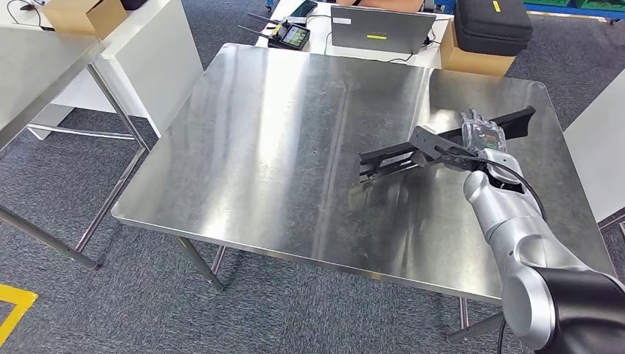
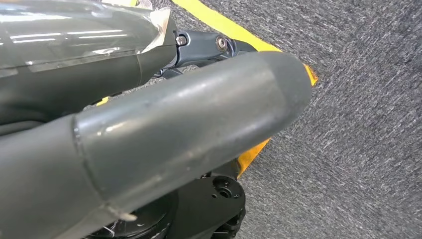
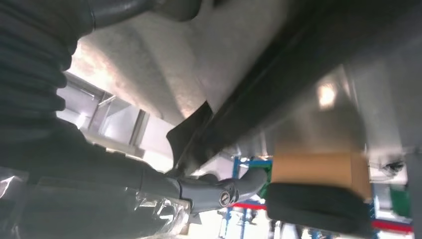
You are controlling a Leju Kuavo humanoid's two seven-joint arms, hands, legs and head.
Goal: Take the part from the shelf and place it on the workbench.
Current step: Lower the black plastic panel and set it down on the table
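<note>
The part (image 1: 390, 153) is a long black bar. It lies slanted just over the right side of the steel workbench (image 1: 280, 147), and its reflection shows below it. My right hand (image 1: 483, 136) grips the bar near its far end, reaching in from the lower right. In the right wrist view the bar (image 3: 278, 89) runs as a dark strip across the shiny benchtop (image 3: 164, 64). My left hand (image 2: 199, 124) hangs low over the carpet, thumb stretched out, holding nothing.
Behind the workbench a white desk carries a laptop (image 1: 379, 28), a controller (image 1: 289, 35) and a black case (image 1: 492, 23) on a cardboard box (image 1: 472, 59). Another steel table (image 1: 44, 66) stands at the left. Yellow floor tape (image 1: 11, 306) marks the carpet.
</note>
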